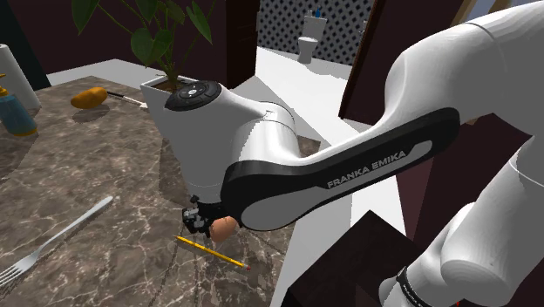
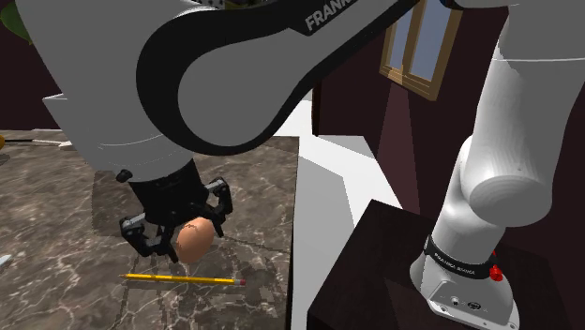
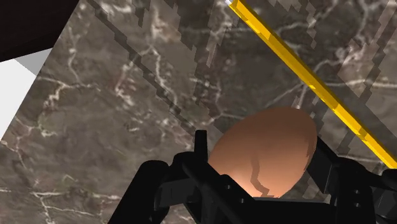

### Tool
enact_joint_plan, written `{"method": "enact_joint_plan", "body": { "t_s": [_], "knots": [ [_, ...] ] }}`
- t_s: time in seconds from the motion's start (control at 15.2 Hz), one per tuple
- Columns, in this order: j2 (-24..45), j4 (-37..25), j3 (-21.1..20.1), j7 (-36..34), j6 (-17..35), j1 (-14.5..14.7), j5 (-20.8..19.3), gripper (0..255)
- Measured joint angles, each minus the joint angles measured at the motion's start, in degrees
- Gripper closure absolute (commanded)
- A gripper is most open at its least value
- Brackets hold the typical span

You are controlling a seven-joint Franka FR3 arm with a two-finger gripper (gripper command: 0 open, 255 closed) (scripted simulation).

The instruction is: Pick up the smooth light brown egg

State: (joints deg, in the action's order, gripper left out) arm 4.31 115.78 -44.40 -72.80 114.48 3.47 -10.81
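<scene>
A smooth light brown egg (image 3: 267, 149) sits clasped between the two black fingers of my gripper (image 3: 264, 167). In the shoulder view the egg (image 1: 223, 230) peeks out under the white forearm, where the gripper (image 1: 206, 221) hangs just above the dark marble table (image 1: 96, 166). The second exterior view shows the egg (image 2: 192, 240) held in the gripper (image 2: 181, 234), a little above the tabletop. The arm hides most of the hand in the shoulder view.
A yellow pencil (image 2: 183, 278) lies on the marble just beside and below the egg, near the table's edge. A fork (image 1: 57, 242), an orange object (image 1: 89, 97), a blue bottle (image 1: 16, 109) and a potted plant (image 1: 170, 83) stand farther off. The dark stand (image 2: 384, 272) is beside the table.
</scene>
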Motion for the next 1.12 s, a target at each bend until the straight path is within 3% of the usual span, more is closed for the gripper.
{"method": "enact_joint_plan", "body": {
  "t_s": [1.12],
  "knots": [
    [-3.7, -7.9, 0.1, 3.4, -10.2, -0.5, 3.3, 255]
  ]
}}
